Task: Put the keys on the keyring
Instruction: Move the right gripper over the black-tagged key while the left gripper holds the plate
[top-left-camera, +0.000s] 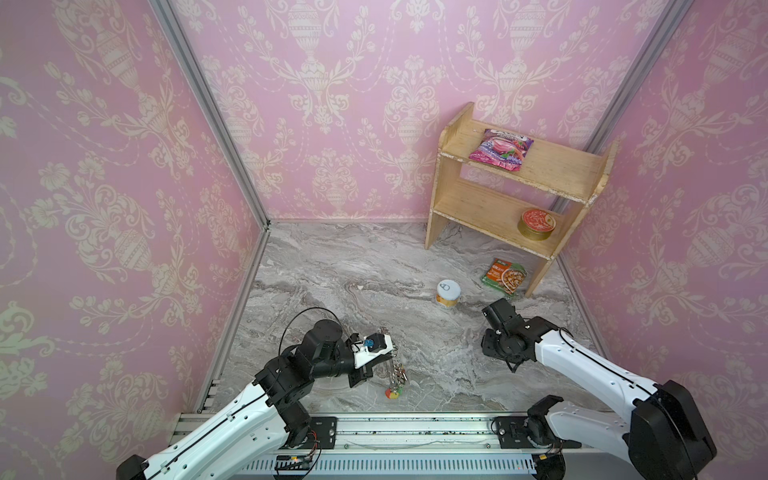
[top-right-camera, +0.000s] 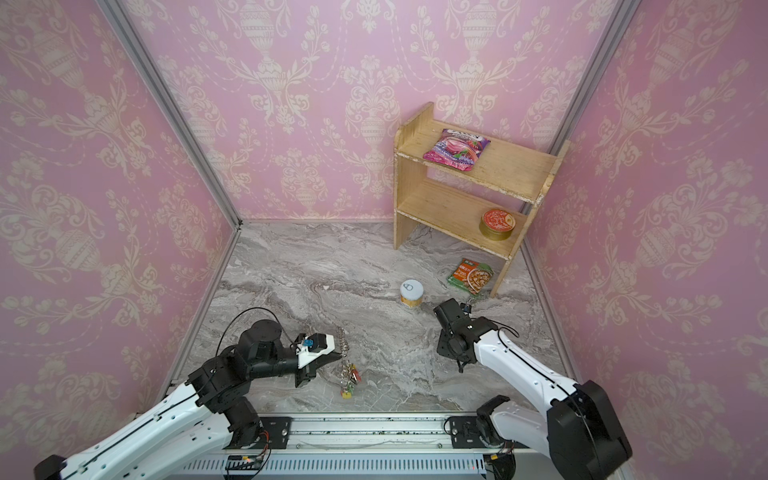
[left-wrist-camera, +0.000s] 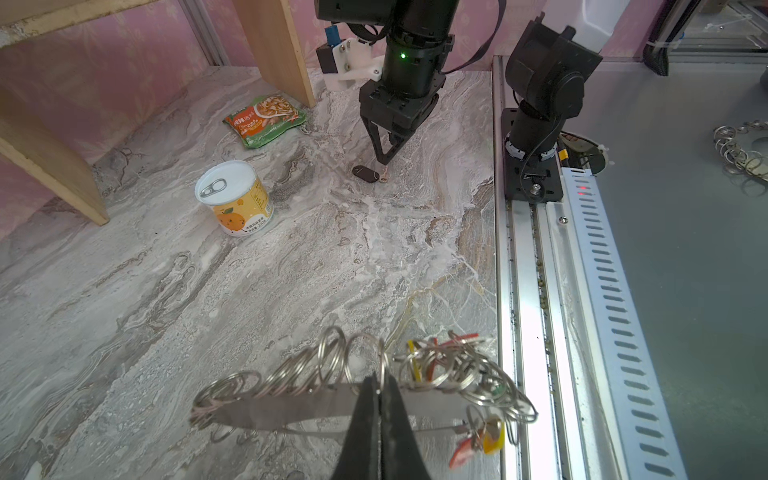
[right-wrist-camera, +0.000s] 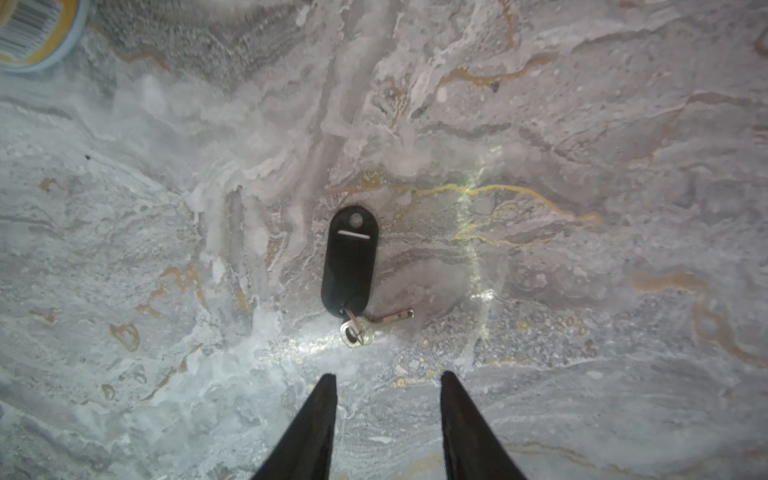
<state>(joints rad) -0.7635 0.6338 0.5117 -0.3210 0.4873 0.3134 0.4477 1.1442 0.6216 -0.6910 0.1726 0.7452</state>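
The keyring (left-wrist-camera: 291, 409), a flat silvery loop strung with many small rings and coloured tags (left-wrist-camera: 492, 436), hangs just above the marble floor. My left gripper (left-wrist-camera: 380, 384) is shut on it. Both top views show the keyring (top-left-camera: 395, 372) (top-right-camera: 349, 370) at the tip of the left gripper (top-left-camera: 380, 362). The keys (right-wrist-camera: 351, 262), a black oblong fob with a short metal end, lie flat on the floor. My right gripper (right-wrist-camera: 388, 376) stands open just short of that metal end, holding nothing. In the left wrist view the right gripper (left-wrist-camera: 384, 160) points straight down beside the keys (left-wrist-camera: 365, 172).
A white-lidded can (top-left-camera: 448, 293) stands mid-floor, and a green noodle packet (top-left-camera: 503, 276) lies by the wooden shelf (top-left-camera: 498, 208). The shelf holds a pink packet (top-left-camera: 500, 148) and a round tin (top-left-camera: 537, 224). A metal rail (top-left-camera: 415, 428) runs along the front edge.
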